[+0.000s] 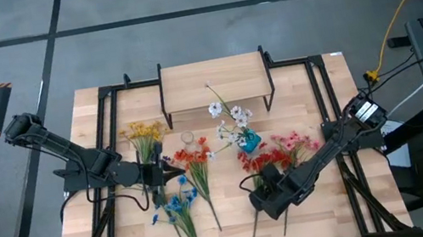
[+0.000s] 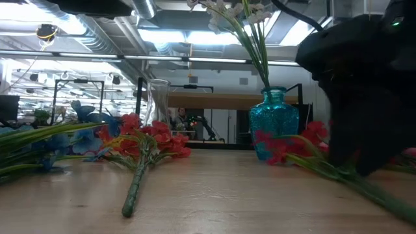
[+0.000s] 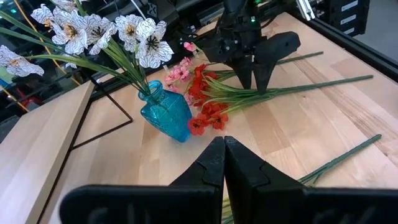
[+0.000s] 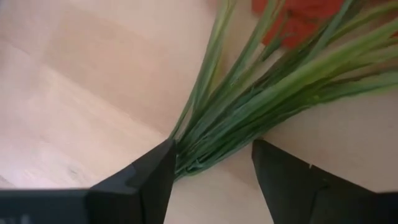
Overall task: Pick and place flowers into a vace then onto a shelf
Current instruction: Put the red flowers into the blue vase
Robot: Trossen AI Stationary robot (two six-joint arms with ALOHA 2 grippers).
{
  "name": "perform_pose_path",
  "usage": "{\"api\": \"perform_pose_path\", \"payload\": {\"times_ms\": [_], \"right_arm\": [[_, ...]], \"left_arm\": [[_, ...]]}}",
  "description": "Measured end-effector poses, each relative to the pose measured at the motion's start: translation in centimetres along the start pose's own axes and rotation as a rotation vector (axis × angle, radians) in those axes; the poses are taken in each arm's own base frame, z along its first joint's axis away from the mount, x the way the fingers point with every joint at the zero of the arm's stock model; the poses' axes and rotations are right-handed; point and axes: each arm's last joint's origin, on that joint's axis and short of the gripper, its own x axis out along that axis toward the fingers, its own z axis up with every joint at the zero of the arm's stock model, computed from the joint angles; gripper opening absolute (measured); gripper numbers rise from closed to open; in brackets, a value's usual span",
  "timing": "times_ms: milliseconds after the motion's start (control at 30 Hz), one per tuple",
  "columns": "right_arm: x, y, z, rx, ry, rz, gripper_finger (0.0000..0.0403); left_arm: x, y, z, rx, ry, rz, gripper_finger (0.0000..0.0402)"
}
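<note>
So far only the white flowers (image 1: 229, 117) stand in the blue vase (image 1: 249, 140). Right gripper (image 4: 214, 163), fingers apart, straddles the red flowers' (image 1: 263, 161) stems on the tabletop (image 1: 362, 196). Left gripper (image 3: 224, 163) waits, fingers together; the shelf (image 1: 212, 82) holds nothing.

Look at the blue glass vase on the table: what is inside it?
White flowers stand in the blue vase, their green stems entering its neck. How far down the stems reach cannot be seen through the textured glass.
</note>
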Motion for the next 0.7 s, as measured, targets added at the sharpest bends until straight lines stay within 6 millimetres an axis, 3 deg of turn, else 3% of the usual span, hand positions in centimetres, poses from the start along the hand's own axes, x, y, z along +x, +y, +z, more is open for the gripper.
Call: {"api": "perform_pose_path", "payload": {"times_ms": [533, 700], "right_arm": [[0.6, -0.3, 1.6, -0.041, -0.023, -0.056, 0.0215], [0.5, -0.6, 1.6, -0.053, 0.013, -0.091, 0.0184]], "left_arm": [[0.0, 0.0, -0.1, -0.044, 0.013, -0.002, 0.0003], [0.0, 0.0, -0.1, -0.044, 0.013, -0.002, 0.0003]]}}
